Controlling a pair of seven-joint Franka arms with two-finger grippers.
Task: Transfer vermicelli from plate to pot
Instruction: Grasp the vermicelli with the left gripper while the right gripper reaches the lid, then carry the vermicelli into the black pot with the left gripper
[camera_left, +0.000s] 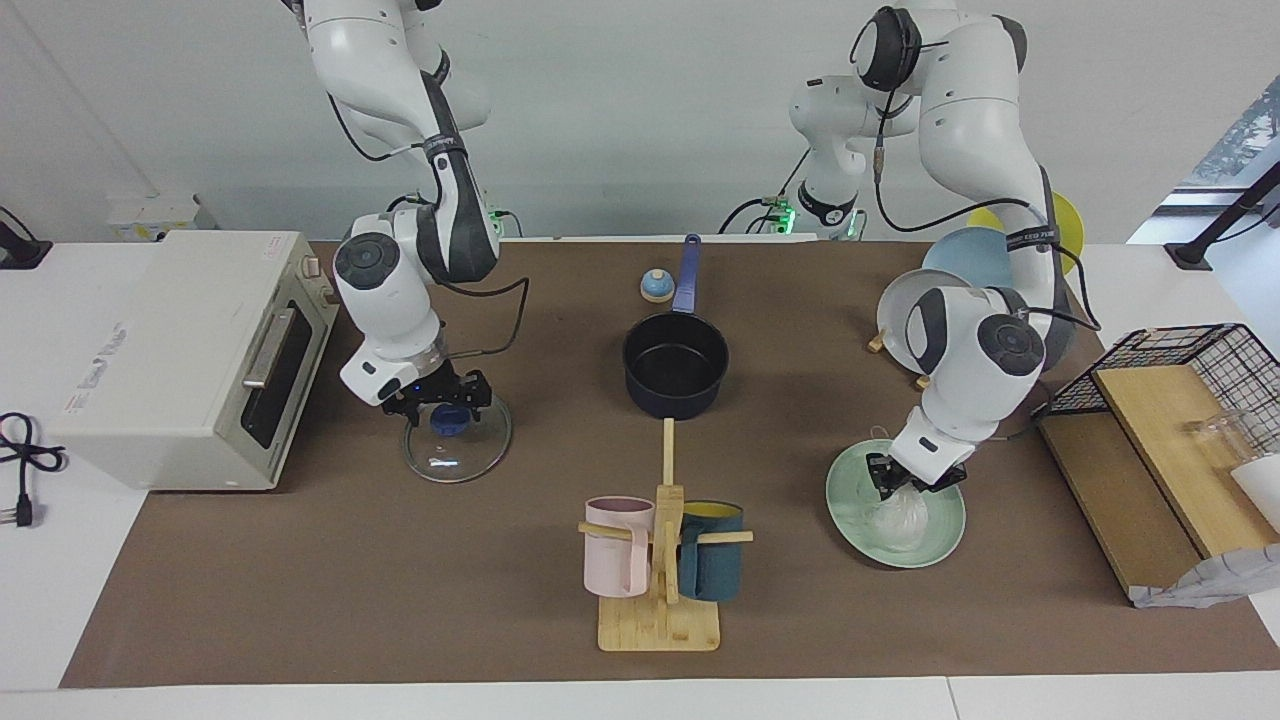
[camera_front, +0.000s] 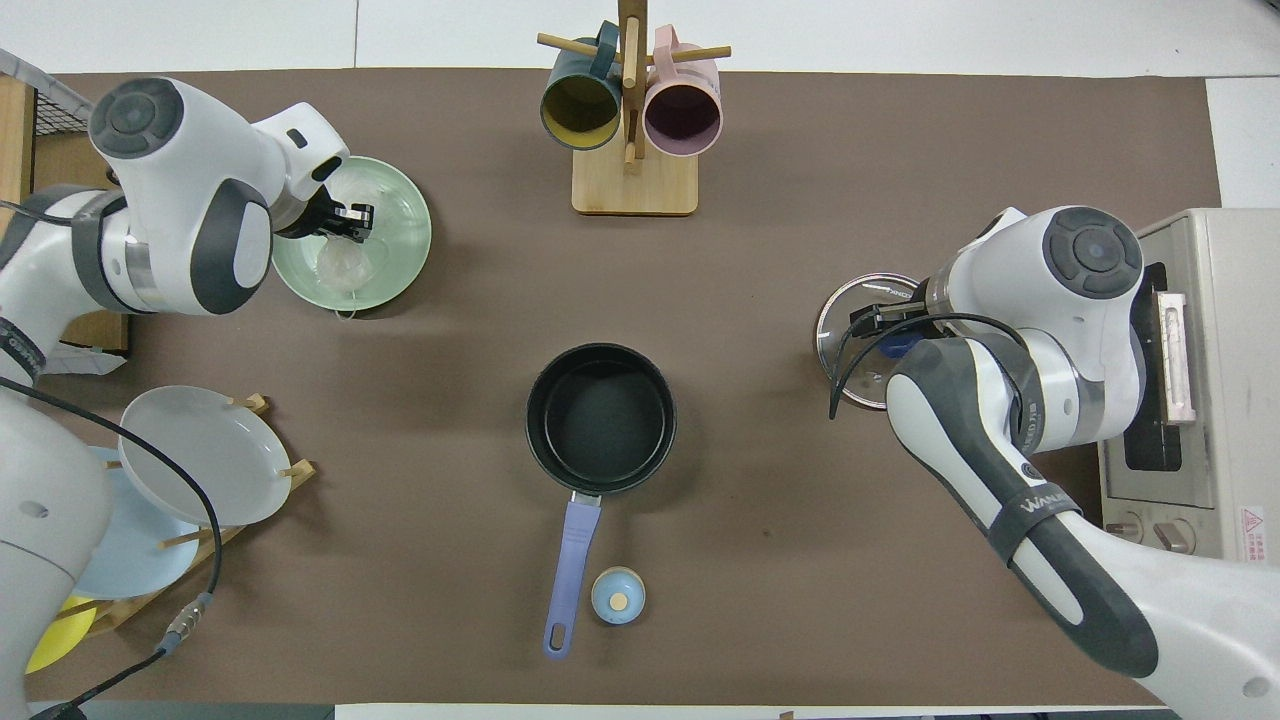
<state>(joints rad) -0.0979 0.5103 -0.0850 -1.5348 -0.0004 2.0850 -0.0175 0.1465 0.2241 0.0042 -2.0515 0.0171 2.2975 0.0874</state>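
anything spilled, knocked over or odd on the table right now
Nothing stands out. The vermicelli lies on the mint plate with a strand looping over the rim, the pot stands upright and empty, and the glass lid lies flat beside the toaster oven.

Light was bright and even, falling from above. Soft, short shadows lay on the brown table cover (camera_left: 300, 600) beside the pot (camera_left: 675, 375) and under both arms. A small glare spot showed on the glass lid (camera_left: 445, 455). Both views were sharp, without visible blur or edge distortion.
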